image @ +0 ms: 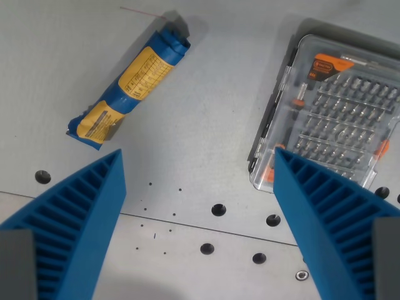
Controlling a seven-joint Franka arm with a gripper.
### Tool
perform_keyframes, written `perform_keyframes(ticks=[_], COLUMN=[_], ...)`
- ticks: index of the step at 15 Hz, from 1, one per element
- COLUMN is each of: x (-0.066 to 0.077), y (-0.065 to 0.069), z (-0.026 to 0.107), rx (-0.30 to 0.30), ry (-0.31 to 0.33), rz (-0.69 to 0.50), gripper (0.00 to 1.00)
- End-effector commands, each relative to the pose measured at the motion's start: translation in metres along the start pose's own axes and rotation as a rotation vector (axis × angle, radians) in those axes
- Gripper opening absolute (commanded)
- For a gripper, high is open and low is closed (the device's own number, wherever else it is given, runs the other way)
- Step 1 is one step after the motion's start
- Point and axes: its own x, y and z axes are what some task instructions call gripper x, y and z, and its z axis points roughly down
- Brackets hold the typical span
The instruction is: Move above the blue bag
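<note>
Looking down, the gripper (199,206) was wide and held nothing, because the task needed only hovering. The bag (130,89), rolled up, lay tilted on the table (206,112) at the far left, well apart from the bit case (334,112) at the right.

The pincer (199,164) has two bright blue plastic fingers (75,219), each a ribbed wedge tapering to a pointed tip. Both are fixed to plain dark grey blocks at the base.
</note>
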Motion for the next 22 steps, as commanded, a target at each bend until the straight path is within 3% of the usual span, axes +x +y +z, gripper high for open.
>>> perform_keyframes(ticks=[1, 12, 22], x=[0.0, 0.0, 0.001], y=[0.0, -0.003, -0.016], z=[-0.002, 0.005, 0.035], rx=[-0.001, -0.004, -0.01], ry=[0.003, 0.015, 0.065], rz=[0.0, 0.089, 0.32], gripper=[1.0, 1.0, 1.0])
